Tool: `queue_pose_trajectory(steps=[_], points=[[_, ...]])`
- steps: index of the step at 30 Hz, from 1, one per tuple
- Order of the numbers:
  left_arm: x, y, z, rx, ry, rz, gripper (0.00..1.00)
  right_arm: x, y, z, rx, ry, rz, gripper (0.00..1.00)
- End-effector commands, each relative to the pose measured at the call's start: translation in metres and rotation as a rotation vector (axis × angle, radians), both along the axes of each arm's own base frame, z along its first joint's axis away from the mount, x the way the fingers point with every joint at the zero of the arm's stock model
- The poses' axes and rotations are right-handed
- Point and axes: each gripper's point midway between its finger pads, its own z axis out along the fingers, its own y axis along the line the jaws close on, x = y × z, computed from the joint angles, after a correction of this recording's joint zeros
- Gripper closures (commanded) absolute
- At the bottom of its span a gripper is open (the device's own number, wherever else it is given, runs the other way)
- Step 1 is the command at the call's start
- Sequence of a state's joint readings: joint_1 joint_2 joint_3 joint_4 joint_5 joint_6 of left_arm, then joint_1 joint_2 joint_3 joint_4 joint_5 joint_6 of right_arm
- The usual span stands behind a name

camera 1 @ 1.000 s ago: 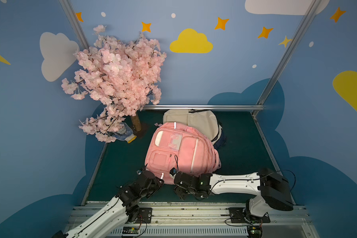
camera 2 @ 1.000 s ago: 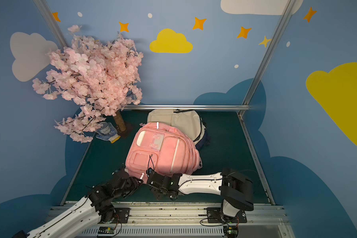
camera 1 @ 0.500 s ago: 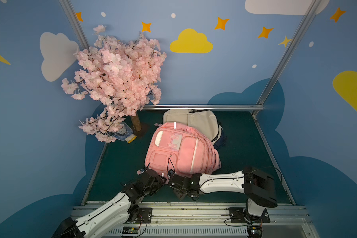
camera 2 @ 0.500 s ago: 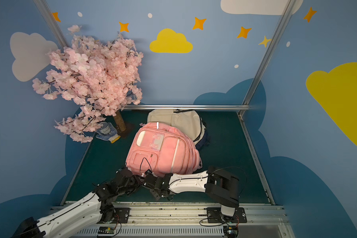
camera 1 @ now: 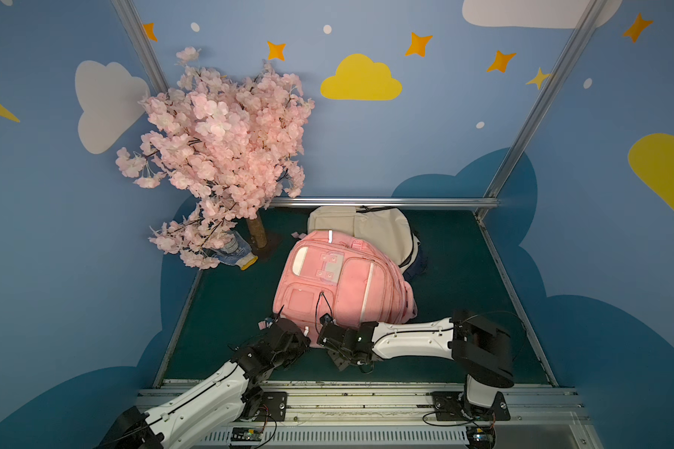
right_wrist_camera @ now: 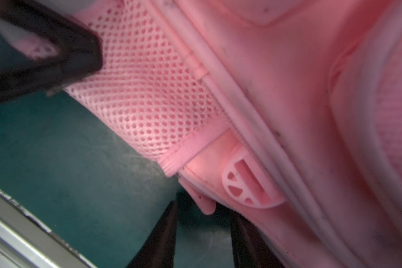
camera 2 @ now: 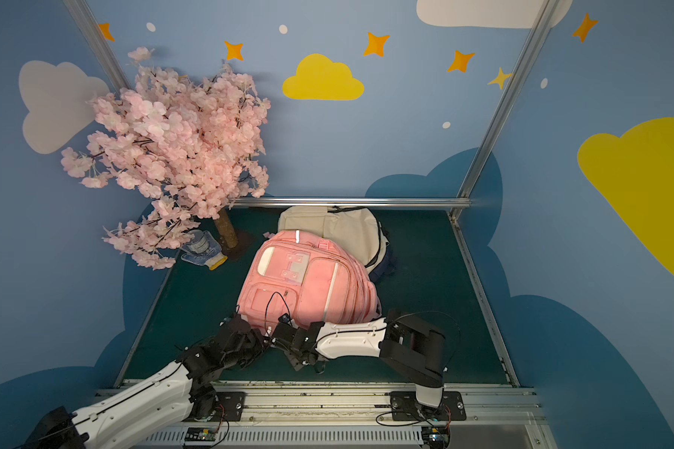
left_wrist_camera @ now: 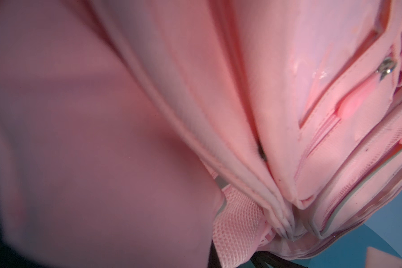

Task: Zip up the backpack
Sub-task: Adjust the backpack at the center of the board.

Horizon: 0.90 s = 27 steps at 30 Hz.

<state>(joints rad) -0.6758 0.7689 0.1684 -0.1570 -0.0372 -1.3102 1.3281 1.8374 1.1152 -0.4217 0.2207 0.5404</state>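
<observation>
Pink backpack [camera 1: 339, 280]: left jaws pinch its mesh pocket [right_wrist_camera: 149, 92], right jaws stand spread.

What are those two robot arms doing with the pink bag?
They are working on zipping up the pink backpack, which lies on the green table. The left pincer is clamped shut on the bag's mesh side pocket. The right pincer is open, its tips just short of a small pink tab, possibly the zipper pull, which it has not gripped.

Nothing legible anywhere. The backpack [camera 1: 339, 283] has blank-looking patches, and any print on the blue-and-white cloth at far left, beneath the tree [camera 1: 226, 155], is too small to read.
</observation>
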Motion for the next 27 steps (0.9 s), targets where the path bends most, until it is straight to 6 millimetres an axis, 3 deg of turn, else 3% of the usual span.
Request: queue_pose_trajectory(steps=[1,11,15,19,27], points=[[-0.002,-0.001,-0.005,0.017,0.011,-0.024,0.97,0.013,0.009,-0.003,-0.003,-0.036,0.003,0.60],[0.003,-0.009,0.002,-0.005,0.003,-0.040,0.97,0.014,0.018,-0.007,-0.032,-0.048,0.039,0.72],[0.005,-0.010,0.004,-0.010,0.000,-0.037,0.97,0.012,0.021,-0.006,-0.045,-0.058,0.050,0.85],[0.004,-0.007,0.005,0.001,0.000,-0.025,0.97,0.017,0.011,-0.003,-0.082,-0.098,0.010,1.00],[0.009,0.012,0.013,0.022,-0.027,0.030,0.97,0.013,-0.012,0.027,-0.081,-0.155,-0.022,1.00]])
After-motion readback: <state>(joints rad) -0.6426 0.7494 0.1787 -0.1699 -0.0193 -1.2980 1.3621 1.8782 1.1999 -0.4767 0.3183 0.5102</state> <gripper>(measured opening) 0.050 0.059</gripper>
